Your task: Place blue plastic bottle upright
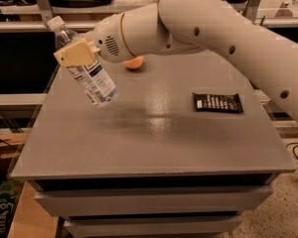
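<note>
The blue plastic bottle point(92, 81) is a clear bluish bottle with a white cap at its top left and a white label with a dark band. It hangs tilted above the left part of the grey table point(154, 133), cap up and to the left, bottom down and to the right. My gripper point(74, 53) is shut on the blue plastic bottle's upper part, just below the neck, with a tan finger point(75, 52) across it. The white arm reaches in from the right.
An orange ball point(134, 62) lies at the back of the table, partly hidden behind my wrist. A flat black snack wrapper point(217, 102) lies on the right side. Shelving stands behind the table; the table's left edge is just under the bottle.
</note>
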You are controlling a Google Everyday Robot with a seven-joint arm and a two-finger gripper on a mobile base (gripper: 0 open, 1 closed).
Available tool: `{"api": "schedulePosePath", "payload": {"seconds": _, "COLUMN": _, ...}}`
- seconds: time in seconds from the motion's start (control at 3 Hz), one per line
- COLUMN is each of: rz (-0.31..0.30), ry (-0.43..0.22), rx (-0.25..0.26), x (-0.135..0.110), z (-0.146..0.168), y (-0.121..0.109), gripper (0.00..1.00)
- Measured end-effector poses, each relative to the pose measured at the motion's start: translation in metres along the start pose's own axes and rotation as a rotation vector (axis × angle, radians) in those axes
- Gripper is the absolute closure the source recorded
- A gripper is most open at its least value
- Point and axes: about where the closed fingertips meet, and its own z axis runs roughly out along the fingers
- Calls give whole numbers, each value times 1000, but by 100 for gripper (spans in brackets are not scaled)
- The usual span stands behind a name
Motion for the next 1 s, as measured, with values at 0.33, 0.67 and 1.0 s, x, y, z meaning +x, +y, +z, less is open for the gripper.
{"api": "schedulePosePath", "payload": {"seconds": 0.33, "rz": -20, "ry": -14, "rx": -50, "x": 5, "z": 2, "y": 6, "gripper": 100}}
{"api": "schedulePosePath", "payload": {"seconds": 0.67, "rz": -58, "ry": -52, "rx": -97, "x": 8, "z": -6, "y": 15, "gripper": 100}}
{"api": "schedulePosePath", "payload": {"seconds": 1.0, "rz": -108, "ry": -93, "rx": -120, "x": 4, "z": -18, "y": 24, "gripper": 100}}
